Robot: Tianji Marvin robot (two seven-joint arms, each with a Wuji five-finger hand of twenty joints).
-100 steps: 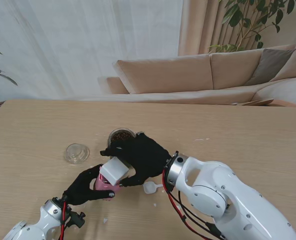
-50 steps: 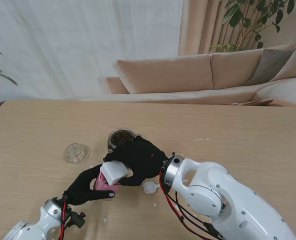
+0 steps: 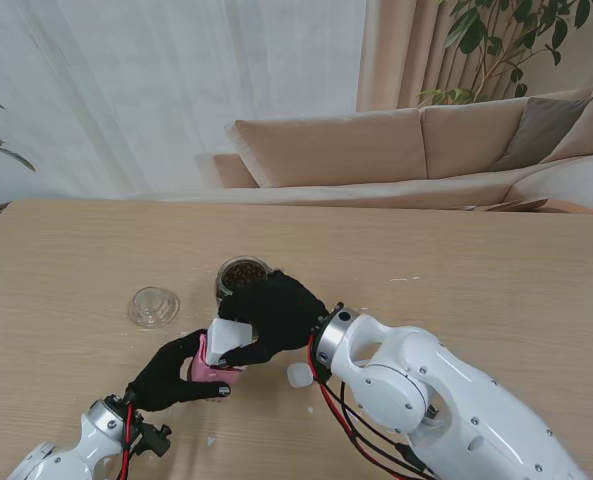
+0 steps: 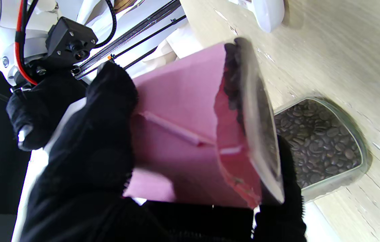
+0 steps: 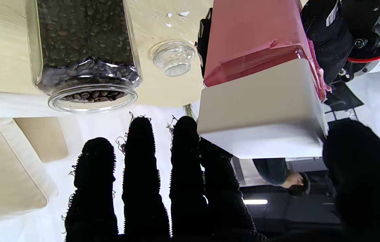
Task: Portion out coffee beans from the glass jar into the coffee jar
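Over on the left of the wooden table (image 3: 66, 260) a small clear glass lid (image 3: 154, 306) lies by itself, well apart from the hands. Moving right, the left hand (image 3: 171, 372) in its black glove is wrapped round the pink coffee jar (image 3: 212, 368), close to my side of the table; the left wrist view shows dark beans behind its clear wall. Its white lid (image 3: 229, 338) sits on top, and the right hand (image 3: 273, 315) is around that lid, thumb one side, fingers the other. Just behind, farther from me, the open glass jar (image 3: 242, 276) stands upright, full of coffee beans. A small white scoop (image 3: 299, 375) lies beside the right wrist.
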